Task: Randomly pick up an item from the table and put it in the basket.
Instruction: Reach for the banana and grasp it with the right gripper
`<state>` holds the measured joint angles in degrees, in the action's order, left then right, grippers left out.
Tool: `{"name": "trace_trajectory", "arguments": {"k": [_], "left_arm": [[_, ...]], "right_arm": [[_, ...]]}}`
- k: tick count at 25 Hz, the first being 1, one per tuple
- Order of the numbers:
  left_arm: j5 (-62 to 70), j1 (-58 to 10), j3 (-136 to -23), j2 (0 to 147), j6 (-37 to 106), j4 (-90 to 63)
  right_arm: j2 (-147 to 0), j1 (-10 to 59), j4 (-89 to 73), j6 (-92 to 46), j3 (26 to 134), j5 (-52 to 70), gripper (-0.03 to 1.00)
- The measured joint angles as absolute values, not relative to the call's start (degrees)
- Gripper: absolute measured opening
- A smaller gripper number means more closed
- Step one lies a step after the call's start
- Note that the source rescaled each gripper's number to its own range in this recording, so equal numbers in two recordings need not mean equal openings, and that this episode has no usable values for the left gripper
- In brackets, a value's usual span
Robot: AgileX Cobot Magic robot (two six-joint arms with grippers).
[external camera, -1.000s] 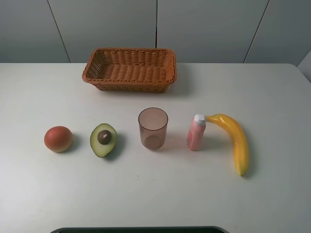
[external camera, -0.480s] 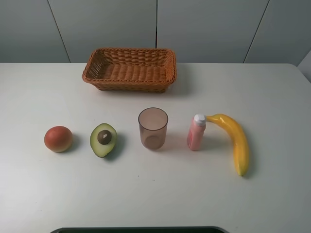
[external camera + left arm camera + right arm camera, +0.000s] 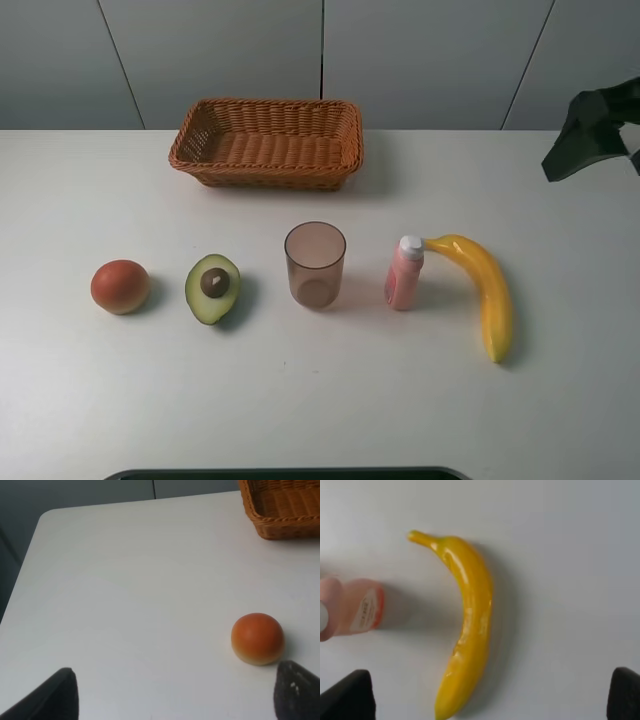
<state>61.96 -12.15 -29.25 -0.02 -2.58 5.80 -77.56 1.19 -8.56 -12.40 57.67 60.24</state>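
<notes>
The yellow banana (image 3: 487,290) lies on the white table (image 3: 560,400) at the right, its stem end next to a pink bottle (image 3: 404,272). It also shows in the right wrist view (image 3: 468,625), lying free. The wicker basket (image 3: 267,142) stands at the back centre with nothing in it. My right arm (image 3: 592,128) shows as a dark shape at the right edge, above and behind the banana. My right gripper (image 3: 487,695) is open and empty over the banana. My left gripper (image 3: 180,692) is open and empty, well away from the red-orange fruit (image 3: 257,638).
A translucent brownish cup (image 3: 315,264) stands in the middle. A halved green avocado (image 3: 213,288) and the round red-orange fruit (image 3: 120,286) lie to its left. A corner of the basket (image 3: 280,507) shows in the left wrist view.
My right arm has come into the exterior high view at the right edge. The objects on the table have not moved.
</notes>
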Motion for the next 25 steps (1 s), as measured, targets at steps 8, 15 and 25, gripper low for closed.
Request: {"name": "trace_trajectory", "arguments": {"k": [8,15,25], "left_arm": [[61.96,-12.15,-29.25,-0.02,-2.58,5.8],[61.96,-12.15,-29.25,-0.02,-2.58,5.8],[61.96,-12.15,-29.25,-0.02,-2.58,5.8]], "right_arm": [[-92.59,7.38,-8.56,-12.4,57.67,53.64,1.0],[-104.1,7.89,-7.98,-11.92,57.72,49.21,1.0],[-109.7,7.89,-7.98,-11.57,54.23,43.81,1.0]]}}
